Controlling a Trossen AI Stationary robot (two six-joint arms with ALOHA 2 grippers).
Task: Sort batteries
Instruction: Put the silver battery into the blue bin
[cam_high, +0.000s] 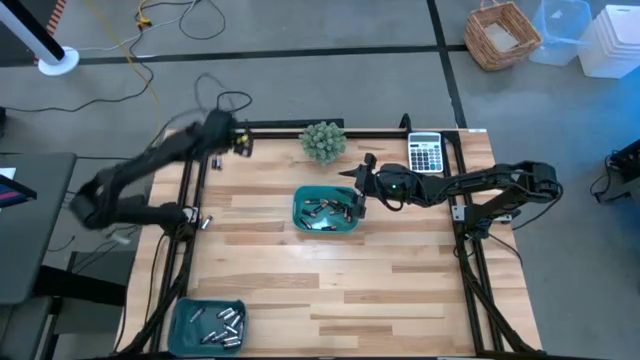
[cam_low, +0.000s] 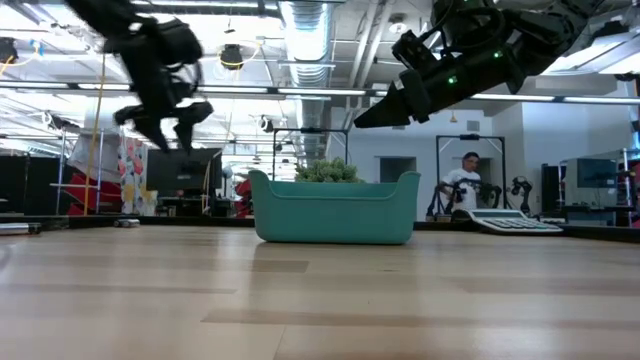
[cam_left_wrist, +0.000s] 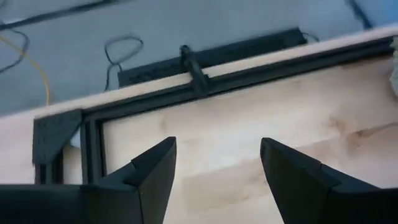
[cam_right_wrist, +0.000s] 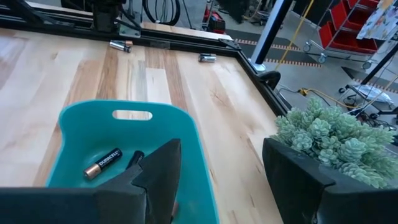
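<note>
Right tool (cam_high: 357, 192), jaws spread and empty, hovers over your tray (cam_high: 300, 215); batteries (cam_high: 322, 210) look small, stiff, slippery, so pinch one across its middle.

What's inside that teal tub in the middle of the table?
The teal tub holds a heap of loose batteries. The right gripper hangs over one end, hiding whatever lies beneath it.

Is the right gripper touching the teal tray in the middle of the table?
Apart. In the low view the right gripper hangs above the teal tray, with clear space between.
</note>
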